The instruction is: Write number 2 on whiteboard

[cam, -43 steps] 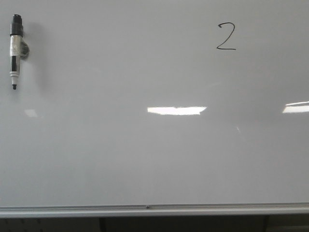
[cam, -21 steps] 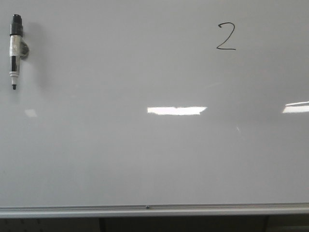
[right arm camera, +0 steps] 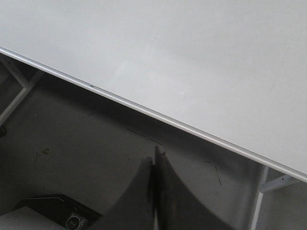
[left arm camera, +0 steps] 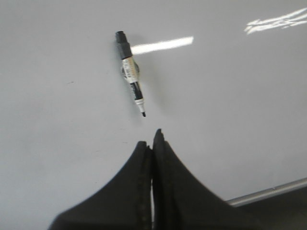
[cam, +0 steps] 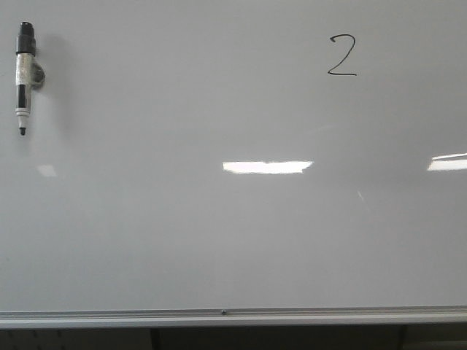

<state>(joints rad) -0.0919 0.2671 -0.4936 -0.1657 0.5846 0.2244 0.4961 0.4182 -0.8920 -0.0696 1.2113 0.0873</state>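
Number 2 [cam: 341, 55] written on whiteboard [cam: 233, 240]; marker pen [left arm camera: 130, 73] ahead of left end effector [left arm camera: 152, 139], axis toward it. Both end effectors closed, empty; right end effector [right arm camera: 156, 158] off board.

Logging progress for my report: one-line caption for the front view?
Handwritten black number 2 on glossy white whiteboard; black-capped marker pen at far left.

**A:** What lies around the work surface?

**B:** A dark grey floor [right arm camera: 86, 153] below, scuffed with thin black marks and a few stains.

**A:** Any furniture?

**B:** Pale metal support legs [right arm camera: 19, 93] slant down to the floor, one at each side of the right wrist view.

**A:** And the light?

**B:** Bright reflections of ceiling lights [cam: 266, 167] appear as long white bars.
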